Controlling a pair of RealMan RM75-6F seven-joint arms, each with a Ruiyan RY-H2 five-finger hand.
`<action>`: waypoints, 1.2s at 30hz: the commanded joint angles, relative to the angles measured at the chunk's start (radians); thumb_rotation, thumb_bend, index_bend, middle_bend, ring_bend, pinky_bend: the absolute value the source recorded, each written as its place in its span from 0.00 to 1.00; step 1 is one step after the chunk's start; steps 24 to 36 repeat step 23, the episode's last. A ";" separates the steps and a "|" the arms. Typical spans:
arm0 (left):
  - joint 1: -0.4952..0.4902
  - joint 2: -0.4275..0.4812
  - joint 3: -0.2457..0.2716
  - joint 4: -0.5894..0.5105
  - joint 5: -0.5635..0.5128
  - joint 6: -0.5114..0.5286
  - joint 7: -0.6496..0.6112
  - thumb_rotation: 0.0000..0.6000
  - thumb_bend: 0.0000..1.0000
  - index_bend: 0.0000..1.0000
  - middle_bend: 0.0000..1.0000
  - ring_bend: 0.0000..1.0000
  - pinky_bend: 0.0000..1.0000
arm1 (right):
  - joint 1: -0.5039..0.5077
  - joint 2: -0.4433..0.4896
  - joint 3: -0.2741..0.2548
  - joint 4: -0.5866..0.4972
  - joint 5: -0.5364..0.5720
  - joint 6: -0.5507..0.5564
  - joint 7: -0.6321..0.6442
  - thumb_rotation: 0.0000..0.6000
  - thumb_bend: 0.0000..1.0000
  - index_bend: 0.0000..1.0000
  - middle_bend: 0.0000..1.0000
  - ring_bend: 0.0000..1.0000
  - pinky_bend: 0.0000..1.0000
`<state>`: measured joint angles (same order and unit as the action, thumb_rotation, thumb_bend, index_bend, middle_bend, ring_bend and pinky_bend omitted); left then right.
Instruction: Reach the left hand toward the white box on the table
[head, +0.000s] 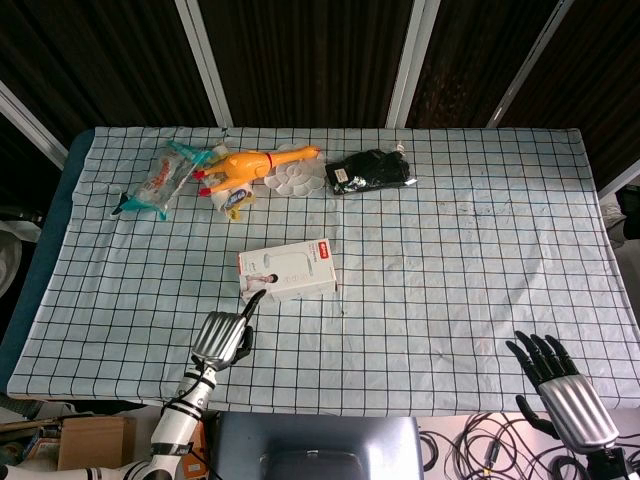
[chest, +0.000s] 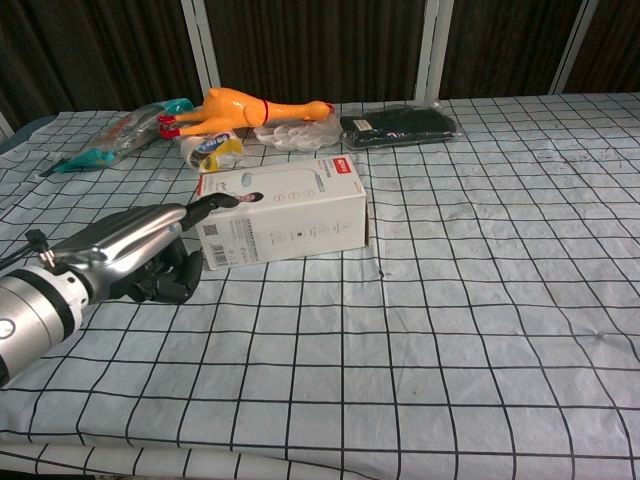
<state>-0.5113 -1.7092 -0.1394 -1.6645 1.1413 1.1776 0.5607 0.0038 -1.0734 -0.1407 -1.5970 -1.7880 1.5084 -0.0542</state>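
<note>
My left robot hand (chest: 130, 255) has one finger stretched out, the rest curled, holding nothing. White box (chest: 283, 211) lies just ahead on the table (chest: 480, 300), fingertip at its near corner. Risk: further push could skid the box.

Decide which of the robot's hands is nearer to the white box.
Left. The left hand has a fingertip at the white box, at its near left corner; the right hand sits far away by the table's near right edge.

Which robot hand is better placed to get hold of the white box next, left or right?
Left. The left robot hand already has a fingertip at the white box, while the right robot hand sits at the near right table corner.
</note>
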 joint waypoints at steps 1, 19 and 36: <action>0.011 0.014 0.011 -0.017 0.032 0.022 -0.020 1.00 0.65 0.03 0.97 0.98 0.99 | 0.000 0.000 0.000 0.000 0.000 0.000 -0.001 1.00 0.36 0.00 0.00 0.00 0.00; 0.381 0.429 0.375 0.146 0.550 0.474 -0.375 1.00 0.40 0.00 0.00 0.00 0.00 | 0.007 -0.046 0.021 -0.012 0.043 -0.051 -0.103 1.00 0.36 0.00 0.00 0.00 0.00; 0.390 0.427 0.360 0.156 0.549 0.455 -0.376 1.00 0.40 0.00 0.00 0.00 0.00 | 0.008 -0.053 0.018 -0.017 0.046 -0.062 -0.131 1.00 0.36 0.00 0.00 0.00 0.00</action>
